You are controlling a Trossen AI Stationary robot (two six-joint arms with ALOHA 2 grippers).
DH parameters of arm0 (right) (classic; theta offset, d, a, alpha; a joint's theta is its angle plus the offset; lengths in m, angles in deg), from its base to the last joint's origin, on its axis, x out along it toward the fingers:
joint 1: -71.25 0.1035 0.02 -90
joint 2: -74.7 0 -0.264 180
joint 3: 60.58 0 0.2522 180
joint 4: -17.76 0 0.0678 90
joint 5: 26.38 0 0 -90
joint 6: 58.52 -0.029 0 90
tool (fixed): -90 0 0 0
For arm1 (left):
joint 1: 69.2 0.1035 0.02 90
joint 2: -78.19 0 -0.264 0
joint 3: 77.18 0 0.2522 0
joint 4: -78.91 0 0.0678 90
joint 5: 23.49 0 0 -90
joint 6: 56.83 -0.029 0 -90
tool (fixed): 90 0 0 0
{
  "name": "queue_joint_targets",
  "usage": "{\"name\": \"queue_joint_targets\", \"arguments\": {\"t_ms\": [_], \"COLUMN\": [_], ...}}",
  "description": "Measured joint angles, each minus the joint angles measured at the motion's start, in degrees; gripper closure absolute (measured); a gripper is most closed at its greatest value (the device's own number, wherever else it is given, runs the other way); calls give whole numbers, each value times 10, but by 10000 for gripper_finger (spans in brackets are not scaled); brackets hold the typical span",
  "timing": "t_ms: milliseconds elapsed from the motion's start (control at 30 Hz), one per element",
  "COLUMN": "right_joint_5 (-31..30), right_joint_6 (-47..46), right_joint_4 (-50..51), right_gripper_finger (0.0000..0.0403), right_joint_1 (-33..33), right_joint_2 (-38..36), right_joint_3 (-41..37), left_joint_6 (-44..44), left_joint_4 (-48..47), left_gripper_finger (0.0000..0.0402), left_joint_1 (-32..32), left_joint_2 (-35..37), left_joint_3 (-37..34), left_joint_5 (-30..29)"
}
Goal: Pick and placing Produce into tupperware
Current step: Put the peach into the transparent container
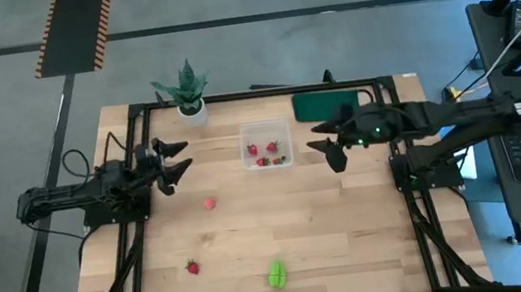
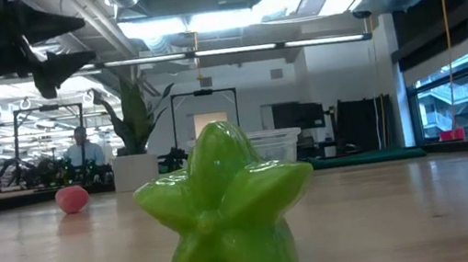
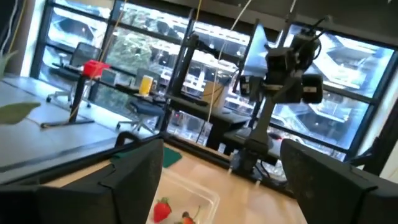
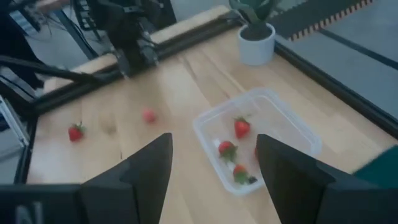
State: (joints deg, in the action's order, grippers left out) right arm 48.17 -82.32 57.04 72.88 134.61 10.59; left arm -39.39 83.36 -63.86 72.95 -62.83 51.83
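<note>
The clear tupperware [image 1: 266,144] sits near the table's far edge with four red strawberries [image 4: 241,127] lying inside it. A pinkish berry [image 1: 210,203] lies on the wood left of centre, a red berry [image 1: 193,267] near the front left, and the lime-green star-shaped piece [image 1: 276,273] rests on the table at the front middle, filling the low view [image 2: 225,208]. My left gripper [image 1: 180,163] hovers open, left of the tupperware. My right gripper [image 1: 327,143] hovers open just right of the tupperware, above table height.
A spiky plant in a white pot [image 1: 189,95] stands at the far edge, left of the tupperware. A flat dark green pad [image 1: 324,105] lies at the far right. A black frame [image 1: 264,92] edges the table. Bare wood spans the centre and right.
</note>
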Motion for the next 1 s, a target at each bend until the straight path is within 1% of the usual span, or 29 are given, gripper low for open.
{"name": "queue_joint_targets", "arguments": {"t_ms": [100,167,233,300,400,467,567,700,867,933,1000], "right_joint_5": [0,0,0,0,0,0,0,0,0,0,0], "right_joint_6": [-2,-14,-20,-29,-30,-29,-27,-27,-28,-28,-28], "right_joint_4": [-25,-26,-26,-24,-22,-22,-22,-19,-7,-2,-2], "right_gripper_finger": [169,169,169,169,169,169,169,169,169,169,169], "right_joint_1": [2,2,2,2,2,2,2,2,2,2,2], "right_joint_2": [-12,-17,-17,-16,-16,-16,-16,-16,-16,-16,-16], "right_joint_3": [-24,-33,-39,-43,-45,-45,-45,-45,-45,-45,-45], "left_joint_6": [-28,-59,-81,-98,-113,-116,-116,-121,-146,-146,-122], "left_joint_4": [-6,-33,-106,-212,-345,-406,-430,-433,-470,-493,-504], "left_gripper_finger": [96,99,101,101,101,101,101,102,102,102,102], "left_joint_1": [0,0,0,0,0,-1,-10,-38,-88,-105,-117], "left_joint_2": [0,-3,-12,-32,-86,-129,-195,-297,-411,-447,-477], "left_joint_3": [14,40,81,135,206,243,285,317,338,344,346], "left_joint_5": [13,29,39,39,39,45,76,117,129,129,131]}}
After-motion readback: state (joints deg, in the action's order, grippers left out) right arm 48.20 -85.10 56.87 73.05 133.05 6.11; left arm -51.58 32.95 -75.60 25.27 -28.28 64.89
